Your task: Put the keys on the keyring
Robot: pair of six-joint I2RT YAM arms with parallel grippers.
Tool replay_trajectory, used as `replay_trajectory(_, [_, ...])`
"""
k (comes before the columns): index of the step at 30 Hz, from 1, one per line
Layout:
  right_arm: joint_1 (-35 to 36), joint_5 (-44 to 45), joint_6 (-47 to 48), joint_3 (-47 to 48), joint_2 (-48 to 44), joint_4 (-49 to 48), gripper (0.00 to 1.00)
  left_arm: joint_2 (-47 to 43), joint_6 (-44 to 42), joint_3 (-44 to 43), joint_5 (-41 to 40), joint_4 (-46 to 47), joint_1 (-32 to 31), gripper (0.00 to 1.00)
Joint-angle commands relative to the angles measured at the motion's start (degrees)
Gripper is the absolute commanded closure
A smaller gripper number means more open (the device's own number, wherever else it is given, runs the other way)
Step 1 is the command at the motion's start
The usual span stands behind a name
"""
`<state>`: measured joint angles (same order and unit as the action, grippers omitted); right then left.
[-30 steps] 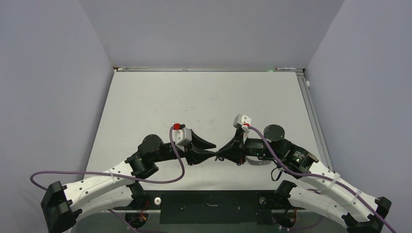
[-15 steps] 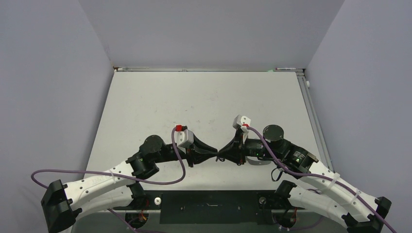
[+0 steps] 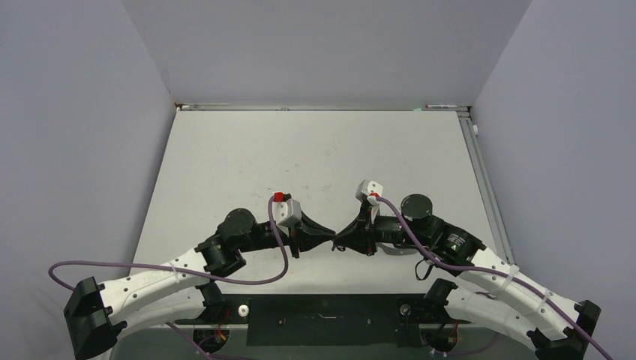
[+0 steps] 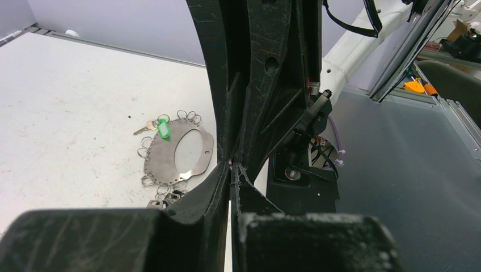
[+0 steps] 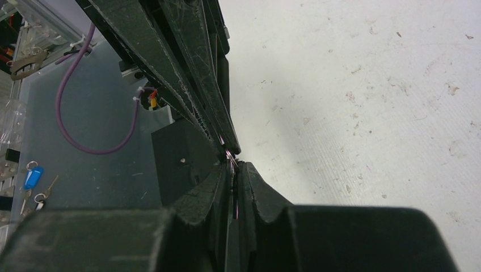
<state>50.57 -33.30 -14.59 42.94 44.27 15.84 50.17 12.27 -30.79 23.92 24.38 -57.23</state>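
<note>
At the bottom of the overhead frame, two white arms stood on a black base plate (image 3: 322,319). They bent inward to meet nose to nose at the lower centre of the white, scuffed counter (image 3: 247,157). The left tool (image 4: 232,171) had its two black fingers pressed together, tip against tip. The right tool (image 5: 233,168) was likewise together, and its tips touched those of the left one. A thin pinkish sliver showed where the four tips met, running down between the right tool's fingers in its own wrist view. What it was could not be told, nor whether either tool truly gripped it.

Just beyond the tips, left of centre in the left wrist frame, lay the keyring (image 4: 161,161). It was a flat silver metal plate with an oval hole, small wire rings around its edge and a green plastic tag (image 4: 163,129) at its upper side. It rested flat on the counter, apart from both tools. Overhead, only a pale curved edge of it showed under the right arm. Of the small metal keys (image 4: 144,128), a pale one stuck out beside the green tag toward the upper left. A few darker ones bunched at the plate's lower edge. Farther back, the counter ended at a metal rail (image 3: 322,107) below pale lilac-grey walls (image 3: 315,52).
</note>
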Motion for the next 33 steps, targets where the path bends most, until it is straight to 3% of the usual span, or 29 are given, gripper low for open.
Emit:
replay_trajectory(1, [1.1, -4.3, -0.9, 0.1, 0.0, -5.7, 0.95, 0.9, -0.7, -1.2, -3.2, 0.2, 0.2, 1.00])
replay_trajectory(7, [1.2, -1.6, 0.0, -0.4, 0.3, -5.6, 0.95, 1.7, 0.4, -1.0, 0.6, 0.1, 0.1, 0.90])
replay_trajectory(23, [1.1, 4.7, 1.8, -1.4, -0.5, -7.8, 0.95, 3.5, 4.0, -3.8, 7.5, -6.0, 0.2, 1.00])
replay_trajectory(26, [1.2, 6.5, 2.0, -1.5, -0.9, -7.5, 0.94, 2.1, 4.9, -3.4, 5.4, -5.9, 0.2, 1.00])
replay_trajectory(29, [1.2, 8.7, 1.9, -1.2, -0.8, -6.4, 0.80, 0.5, 5.0, -3.9, -0.4, -8.0, 0.1, 1.00])
replay_trajectory(31, [1.2, 10.7, 1.5, -1.1, -0.7, -5.9, 0.55, 0.0, 4.9, -4.5, -4.9, -10.0, 0.3, 1.00])
replay_trajectory(33, [1.2, 13.7, 1.2, -0.9, -0.7, -5.1, 0.40, -0.1, 4.9, -4.9, -9.3, -11.7, 0.3, 1.00])
